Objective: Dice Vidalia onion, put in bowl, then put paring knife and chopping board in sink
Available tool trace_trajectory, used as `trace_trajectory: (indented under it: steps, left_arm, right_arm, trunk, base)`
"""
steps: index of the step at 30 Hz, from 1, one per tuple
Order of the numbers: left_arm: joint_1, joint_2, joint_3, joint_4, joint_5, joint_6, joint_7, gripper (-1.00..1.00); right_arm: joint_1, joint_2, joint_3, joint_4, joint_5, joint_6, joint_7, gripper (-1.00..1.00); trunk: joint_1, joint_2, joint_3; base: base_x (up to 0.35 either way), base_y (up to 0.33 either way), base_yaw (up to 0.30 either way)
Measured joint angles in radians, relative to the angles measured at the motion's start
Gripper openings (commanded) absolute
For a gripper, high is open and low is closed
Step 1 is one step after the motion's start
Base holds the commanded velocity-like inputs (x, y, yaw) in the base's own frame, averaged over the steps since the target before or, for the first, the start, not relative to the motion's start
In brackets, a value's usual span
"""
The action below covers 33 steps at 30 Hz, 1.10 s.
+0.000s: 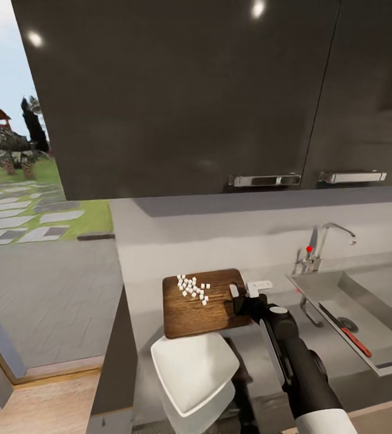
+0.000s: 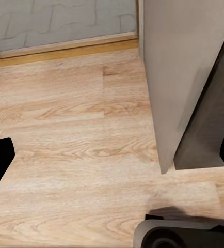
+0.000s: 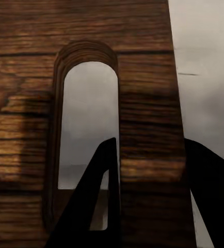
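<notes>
The brown chopping board (image 1: 199, 307) lies on the grey countertop (image 1: 283, 295) with a heap of small white diced onion (image 1: 192, 287) bits on its far half. My right gripper (image 1: 239, 295) holds the board's right end. In the right wrist view one finger (image 3: 104, 191) passes through the board's handle slot and the other sits outside the edge, pinching the wooden strip (image 3: 150, 142). The white bowl (image 1: 189, 367) sits empty just in front of the board. The paring knife (image 1: 355, 342), with its red handle, lies in the steel sink (image 1: 364, 301). My left gripper (image 2: 112, 160) hangs open over the wooden floor.
Dark wall cabinets (image 1: 220, 90) with steel handles hang low over the counter. A chrome faucet (image 1: 331, 232) with a red knob stands behind the sink. A grey cabinet side panel (image 2: 184, 77) and my base (image 2: 184, 232) are beside the left gripper. A tiled patio lies to the left.
</notes>
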Motion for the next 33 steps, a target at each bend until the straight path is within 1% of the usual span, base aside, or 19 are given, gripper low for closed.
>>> trace_trajectory:
  steps: [1,6,11,14,23,30,33]
  left_arm:
    - [0.0,0.0,0.0,0.0,0.0,0.0,0.0,1.0]
    - [0.0,0.0,0.0,0.0,0.0,0.0,0.0,1.0]
    - [0.0,0.0,0.0,0.0,0.0,0.0,0.0,1.0]
    - [0.0,0.0,0.0,0.0,0.0,0.0,0.0,1.0]
    - [0.0,0.0,0.0,0.0,0.0,0.0,0.0,1.0]
    - [0.0,0.0,0.0,0.0,0.0,0.0,0.0,1.0]
    - [0.0,0.0,0.0,0.0,0.0,0.0,0.0,1.0]
  right_arm:
    - [0.0,0.0,0.0,0.016,-0.001,-0.033,0.0,-1.0]
    - [0.0,0.0,0.0,0.027,0.0,-0.058,0.002,-1.0]
    - [0.0,-0.001,-0.001,0.052,-0.003,-0.103,0.055,-1.0]
    - [0.0,-0.001,-0.001,0.065,-0.001,-0.125,0.068,-1.0]
    - [0.0,-0.002,-0.002,0.104,0.0,-0.192,0.074,-1.0]
    - [0.0,-0.002,-0.002,0.111,0.0,-0.208,0.074,-1.0]
    - [0.0,-0.002,-0.002,0.125,0.0,-0.239,0.075,-1.0]
  trunk:
    - [0.0,0.0,0.0]
    - [0.0,0.0,0.0]
    - [0.0,0.0,0.0]
    - [0.0,0.0,0.0]
    - [0.0,0.0,0.0]
    - [0.0,0.0,0.0]
    - [0.0,0.0,0.0]
  base:
    - [-0.004,0.003,0.0]
    - [-0.001,0.001,0.0]
    - [0.0,0.0,0.0]
    - [0.0,0.0,0.0]
    - [0.0,0.0,0.0]
    - [0.0,0.0,0.0]
    - [0.0,0.0,0.0]
